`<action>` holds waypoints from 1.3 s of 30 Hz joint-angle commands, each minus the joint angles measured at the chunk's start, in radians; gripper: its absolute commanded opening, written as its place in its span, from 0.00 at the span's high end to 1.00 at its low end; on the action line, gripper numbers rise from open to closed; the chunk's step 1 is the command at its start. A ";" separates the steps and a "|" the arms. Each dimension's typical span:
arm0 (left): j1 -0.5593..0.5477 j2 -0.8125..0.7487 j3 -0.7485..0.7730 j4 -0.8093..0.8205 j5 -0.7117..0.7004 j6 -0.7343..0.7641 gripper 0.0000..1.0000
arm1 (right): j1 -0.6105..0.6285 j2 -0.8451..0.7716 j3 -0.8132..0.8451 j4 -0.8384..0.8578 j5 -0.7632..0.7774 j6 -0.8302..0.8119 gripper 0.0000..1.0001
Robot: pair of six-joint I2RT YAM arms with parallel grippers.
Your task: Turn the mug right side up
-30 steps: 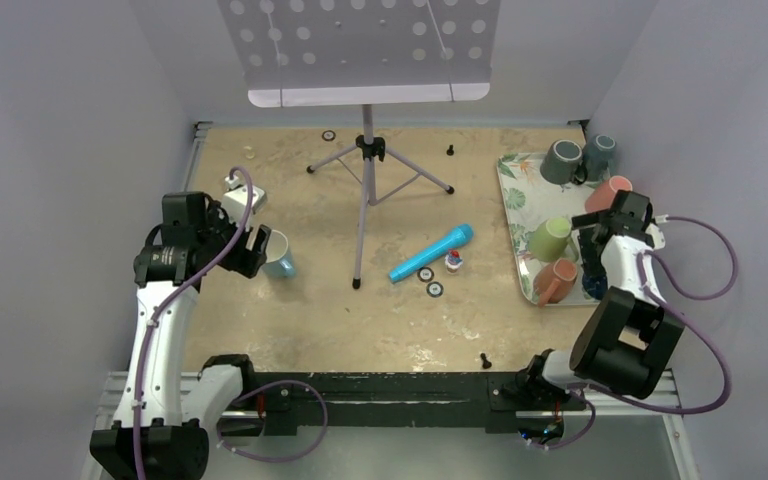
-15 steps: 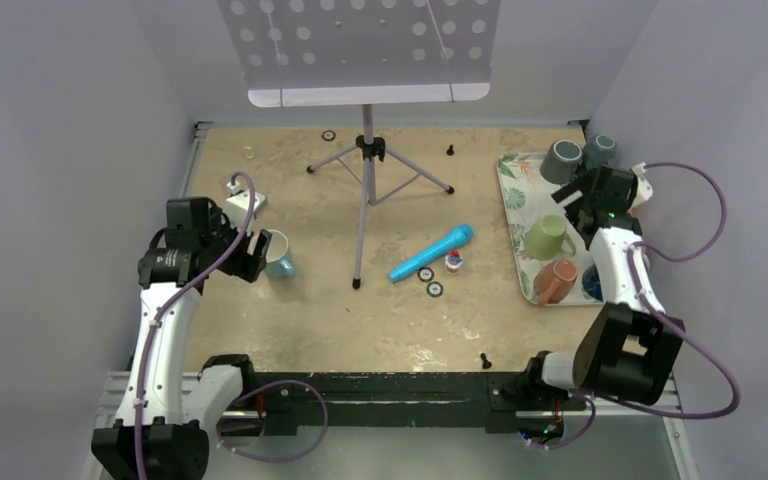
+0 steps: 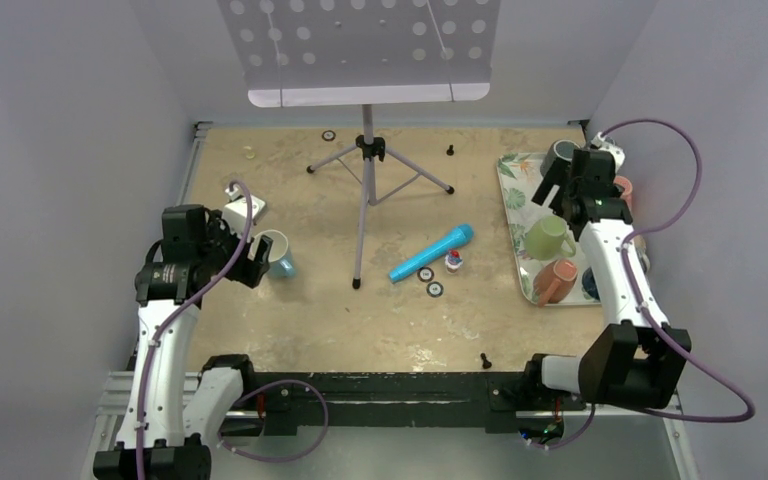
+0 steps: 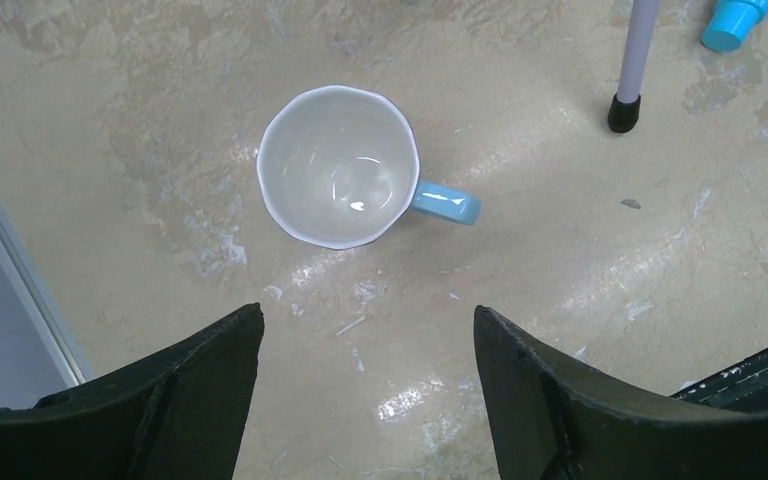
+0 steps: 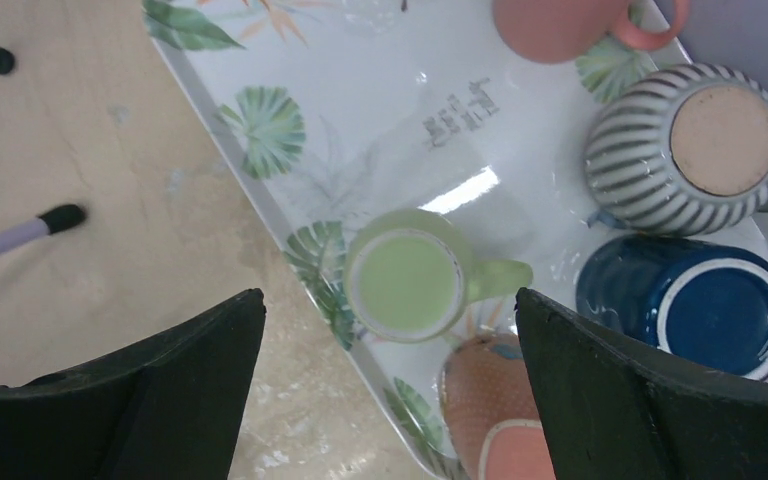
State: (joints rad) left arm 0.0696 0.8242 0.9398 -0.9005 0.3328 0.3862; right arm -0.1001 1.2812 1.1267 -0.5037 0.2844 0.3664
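A light blue mug (image 3: 278, 252) with a white inside stands mouth up on the table at the left; it also shows in the left wrist view (image 4: 338, 165), handle to the right. My left gripper (image 3: 247, 255) is open and empty just left of it, not touching (image 4: 368, 312). My right gripper (image 3: 568, 185) is open and empty above the leaf-print tray (image 5: 260, 130). Below it a green mug (image 5: 405, 285) stands bottom up, with a grey striped mug (image 5: 695, 145) and a dark blue mug (image 5: 700, 305) bottom up beside it.
The tray (image 3: 515, 195) at the right also holds an orange dotted mug (image 5: 495, 400) and a salmon mug (image 5: 550, 20). A music stand on a tripod (image 3: 365, 150) stands mid-table. A blue microphone (image 3: 432, 252), small discs and black screws lie nearby.
My right arm has risen and moved a little toward the back over the tray, still open. My left gripper has barely shifted beside the blue mug.
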 commanded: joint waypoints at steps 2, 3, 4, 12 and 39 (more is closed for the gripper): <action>-0.006 0.042 0.008 0.007 0.069 0.020 0.20 | 0.042 0.017 0.036 -0.155 0.070 -0.108 0.02; -0.006 0.037 0.005 0.007 0.072 0.023 0.20 | 0.072 0.023 0.040 -0.150 0.065 -0.116 0.02; -0.005 0.028 0.002 0.009 0.078 0.026 0.20 | 0.103 0.040 0.057 -0.162 0.061 -0.123 0.02; -0.006 -0.001 -0.003 -0.006 0.112 0.049 0.20 | 0.211 0.219 0.116 -0.287 0.258 -0.072 0.02; -0.007 0.013 0.008 -0.020 0.118 0.052 0.20 | 0.138 0.285 0.113 -0.034 0.141 -0.057 0.14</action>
State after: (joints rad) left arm 0.0647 0.8368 0.9337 -0.9157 0.4194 0.4156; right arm 0.0372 1.5776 1.1671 -0.6292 0.5079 0.2893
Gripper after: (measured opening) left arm 0.802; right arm 0.884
